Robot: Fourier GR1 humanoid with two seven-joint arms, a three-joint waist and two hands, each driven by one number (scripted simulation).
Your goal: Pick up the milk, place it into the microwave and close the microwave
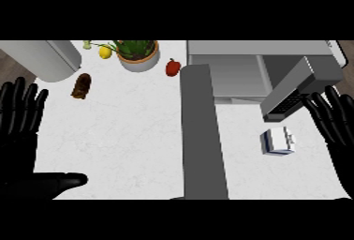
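The milk (278, 141), a small white carton with blue trim, lies on the white counter (124, 140) in front of the microwave (256, 70). The microwave stands at the back right with its cavity showing, its door (297, 91) swung out toward the front from its left side. My right hand (334, 117) is open at the right edge, fingers up, just right of the milk and apart from it. At the left edge my left hand (21, 112) is open too, fingers up, far from the milk.
The grey upright microwave door runs down the middle of the counter. At the back stand a potted plant (138, 54), a lemon (105, 52), a red pepper (172, 68) and a brown item (81, 86). A grey rounded appliance (45, 58) sits back left.
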